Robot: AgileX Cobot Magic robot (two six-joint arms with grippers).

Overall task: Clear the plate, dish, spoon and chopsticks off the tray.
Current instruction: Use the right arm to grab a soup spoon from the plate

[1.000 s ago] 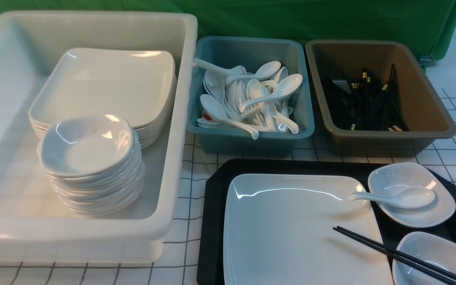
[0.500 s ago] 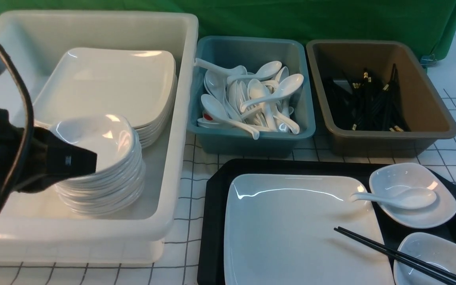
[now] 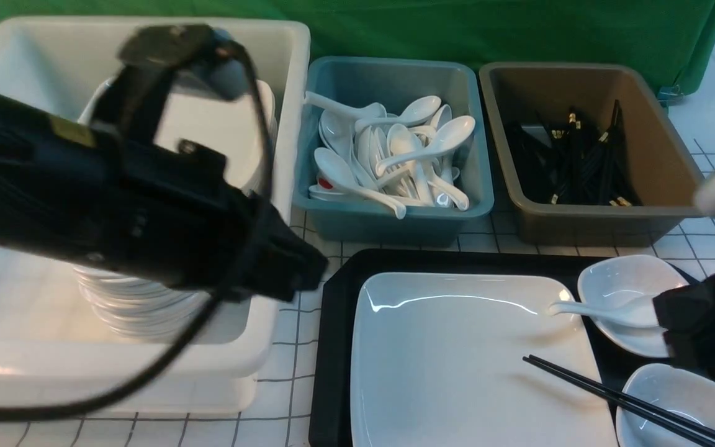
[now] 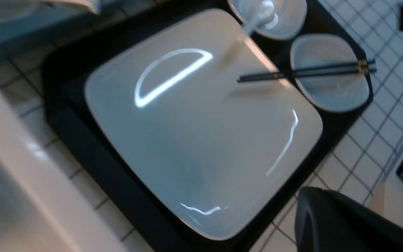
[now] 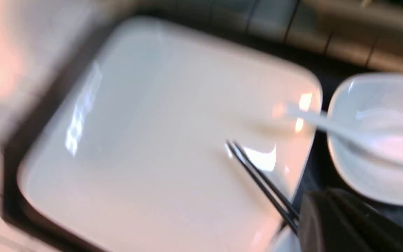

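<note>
Sorting is evidently intended. Beyond the tray [image 3: 332,347], the white tub [image 3: 292,124] at 10 o'clock holds stacked crockery [image 3: 140,304], the blue tub [image 3: 395,220] at 12 o'clock holds loose spoons [image 3: 407,155], and the brown tub [image 3: 581,226] at 1 o'clock holds spare chopsticks [image 3: 581,164]. On the tray, the plate [image 3: 457,360] fills the 9 o'clock side, with the far dish [image 3: 612,282] at 2 o'clock and the near dish [image 3: 674,397] at 4 o'clock. The spoon [image 3: 606,312] is propped from the far dish onto the plate's corner, and the chopsticks [image 3: 593,388] are bridged from the near dish onto the plate, so both are probably to be lifted first. The right tool [image 3: 680,316] is pinched shut, with nothing seen in it, and covers the spoon's bowl. The left tool [image 3: 295,276] is blurred over the surface [image 3: 295,397] at the tray's 10 o'clock corner, and it is shut.
</note>
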